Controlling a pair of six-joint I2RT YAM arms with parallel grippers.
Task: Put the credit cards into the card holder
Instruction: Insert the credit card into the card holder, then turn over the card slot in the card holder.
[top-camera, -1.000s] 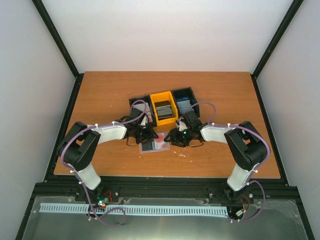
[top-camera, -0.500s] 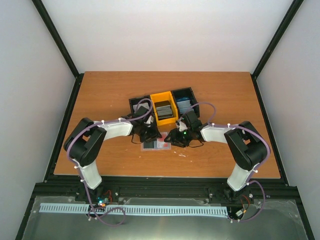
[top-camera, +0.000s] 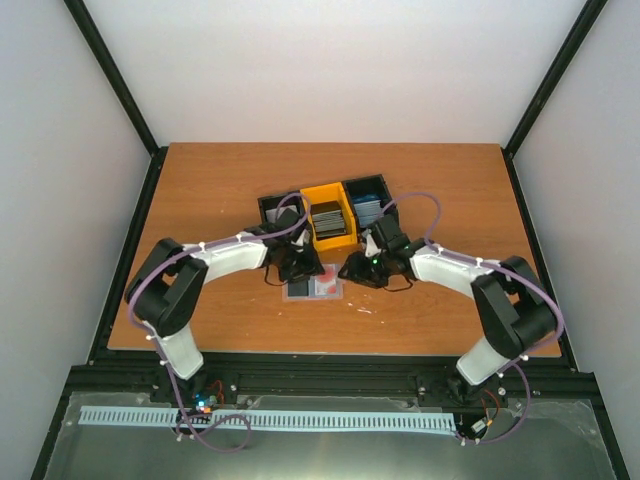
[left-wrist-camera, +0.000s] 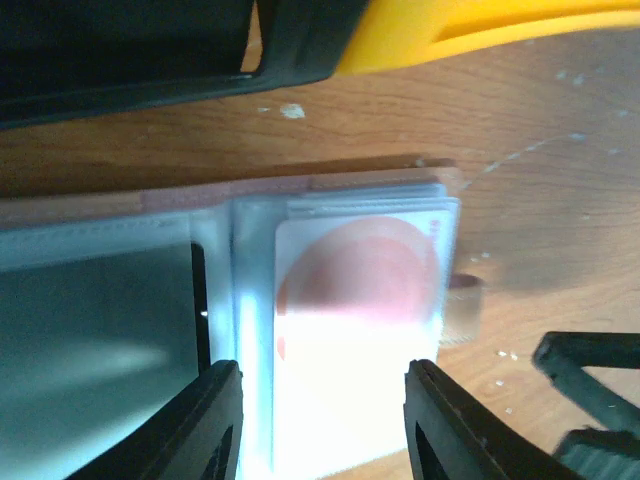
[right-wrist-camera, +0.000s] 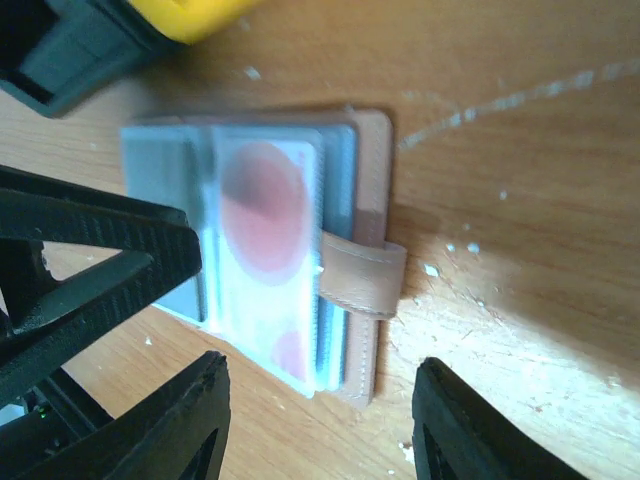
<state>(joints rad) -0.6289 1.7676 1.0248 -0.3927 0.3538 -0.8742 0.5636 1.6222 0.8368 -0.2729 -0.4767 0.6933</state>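
Observation:
The card holder (top-camera: 312, 289) lies open on the table in front of the bins, tan leather with clear sleeves. Its right page holds a white credit card with red blotches (left-wrist-camera: 360, 300), which also shows in the right wrist view (right-wrist-camera: 262, 235). Its left page shows a dark card (left-wrist-camera: 90, 350). My left gripper (left-wrist-camera: 325, 420) is open, its jaws either side of the white card just above it. My right gripper (right-wrist-camera: 325, 420) is open and empty over the holder's strap (right-wrist-camera: 365, 280) and right edge. In the top view the left gripper (top-camera: 300, 265) and right gripper (top-camera: 355, 270) flank the holder.
Three bins stand in a row behind the holder: a black one (top-camera: 272, 208), a yellow one (top-camera: 345, 236) with dark grey cards, and a black one (top-camera: 380, 187) with blue cards. The left gripper's fingers (right-wrist-camera: 90, 270) fill the left of the right wrist view.
My left gripper has stayed over the card holder. My right arm's elbow has swung out to the right, with its gripper staying by the holder's right edge.

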